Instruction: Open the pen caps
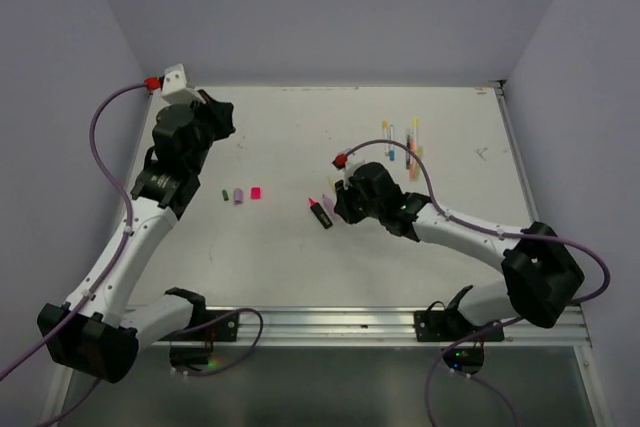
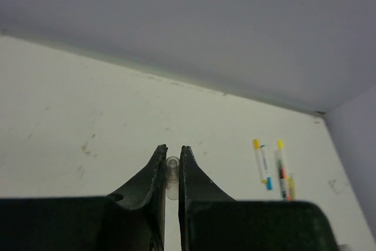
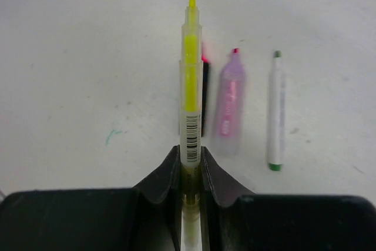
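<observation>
My left gripper (image 2: pixel 172 148) is held above the table's far left and is shut on a pale, see-through pen cap (image 2: pixel 171 171) that stands between its jaws. My right gripper (image 3: pixel 190 151) is shut on a thin yellow pen (image 3: pixel 190 74) whose bare yellow tip points away from it. Under that pen lie a black-and-pink pen (image 3: pixel 204 95), a fat lilac pen (image 3: pixel 230 107) and a white green-tipped pen (image 3: pixel 275 113). In the top view, green (image 1: pixel 223 193), lilac (image 1: pixel 238 195) and pink (image 1: pixel 256 193) caps lie loose left of centre, and the black-and-pink pen (image 1: pixel 320 212) lies by the right gripper (image 1: pixel 336 201).
A few more thin pens (image 1: pixel 411 143) lie in a row at the back right; the left wrist view shows a white one with yellow and blue ends (image 2: pixel 262 163) and a yellow-topped one (image 2: pixel 282 168). Lilac walls close off the table (image 1: pixel 280 267) at the back and sides.
</observation>
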